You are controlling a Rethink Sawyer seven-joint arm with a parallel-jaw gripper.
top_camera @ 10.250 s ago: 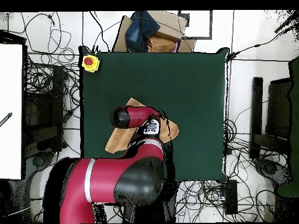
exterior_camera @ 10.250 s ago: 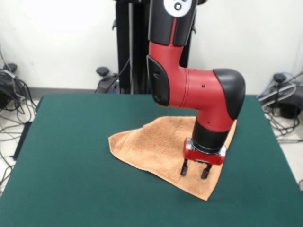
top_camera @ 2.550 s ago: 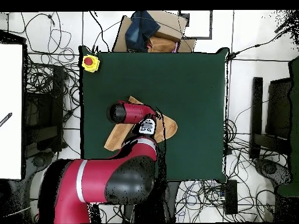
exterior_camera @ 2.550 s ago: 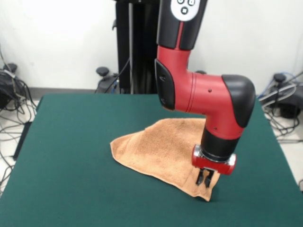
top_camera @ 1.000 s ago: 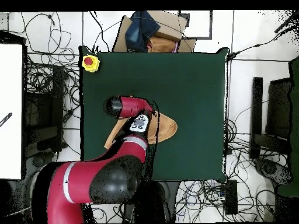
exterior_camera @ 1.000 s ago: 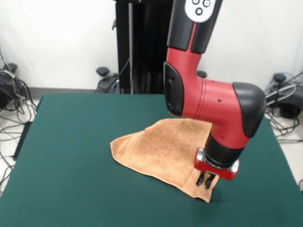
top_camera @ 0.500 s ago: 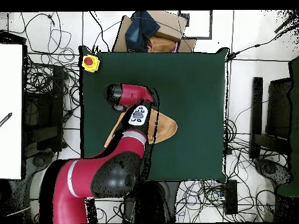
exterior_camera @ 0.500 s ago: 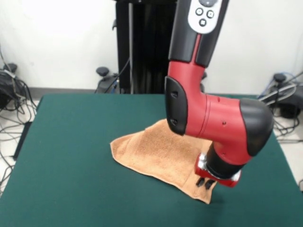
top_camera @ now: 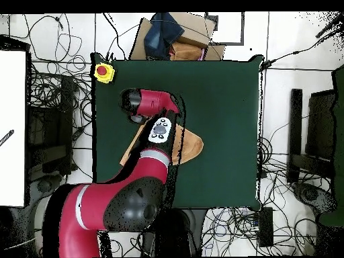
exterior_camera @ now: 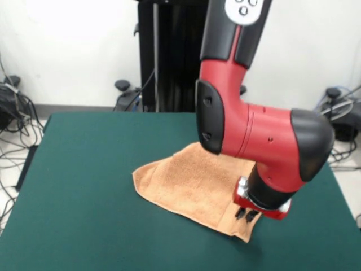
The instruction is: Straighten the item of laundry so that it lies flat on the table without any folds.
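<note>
1. The towel (exterior_camera: 192,186) should handle as light, soft and limp: terry cloth that drapes and drags along the felt instead of sliding freely, so a pulled corner is likely to bring the layers beneath with it
2. Best taken by a corner or a single free edge, pinching only the top layer; the near pointed corner, at the front view's right, looks the handiest hold
3. It is peach-orange and lies folded over itself in a rough triangle near the middle of the dark green desk (exterior_camera: 84,169), a rounded fold at the left and a point toward the near right; a woven band runs close to the near edge
4. At that near right corner the gripper (exterior_camera: 245,214) hangs low, its fingers (exterior_camera: 240,214) drawn narrow together and apparently pinching the towel's corner, though the contact itself is hard to make out
</note>
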